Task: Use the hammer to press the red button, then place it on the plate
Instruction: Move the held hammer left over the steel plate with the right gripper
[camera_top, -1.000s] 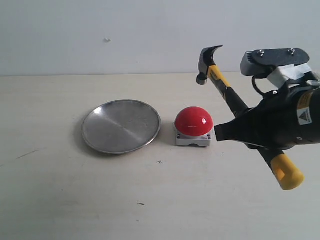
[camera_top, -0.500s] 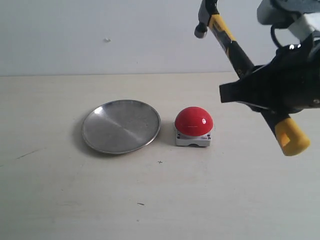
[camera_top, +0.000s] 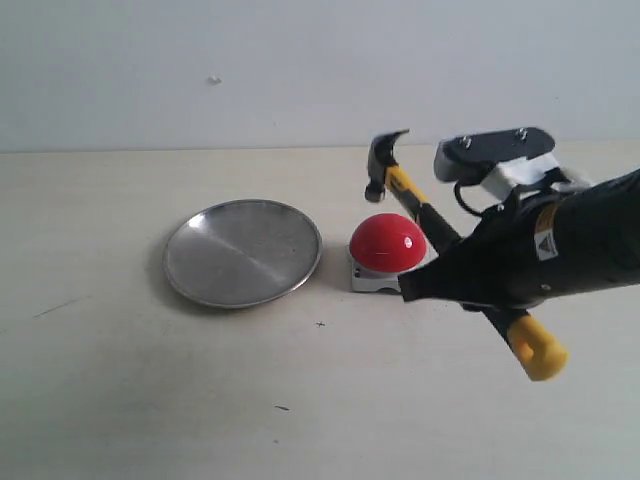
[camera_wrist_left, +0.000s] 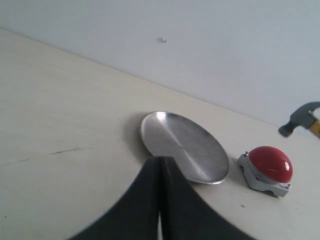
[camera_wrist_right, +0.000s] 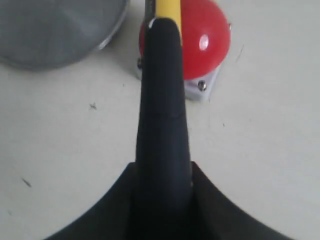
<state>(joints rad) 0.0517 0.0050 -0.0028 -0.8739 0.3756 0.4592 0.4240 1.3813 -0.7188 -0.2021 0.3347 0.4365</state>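
Observation:
My right gripper (camera_top: 432, 284) is shut on the hammer (camera_top: 415, 205), gripping the black part of its handle. The dark head (camera_top: 381, 160) hangs just above and behind the red button (camera_top: 387, 243); I cannot tell whether they touch. The yellow looped tip (camera_top: 538, 350) sticks out low on the right. In the right wrist view the handle (camera_wrist_right: 162, 95) runs out from my gripper (camera_wrist_right: 162, 167) over the red dome (camera_wrist_right: 207, 42). The silver plate (camera_top: 243, 252) lies left of the button. My left gripper (camera_wrist_left: 160, 160) is shut on nothing, well above the table.
A pale wall rises behind the light tabletop (camera_top: 150, 400). A few small dark marks (camera_top: 319, 324) dot the surface in front of the button. The left wrist view also shows the button (camera_wrist_left: 270, 164) and the hammer head (camera_wrist_left: 300, 117) at the frame edge.
The right arm lifted the hammer high, then swung it down and to the left. The head has come from the frame's top edge down to just over the red button.

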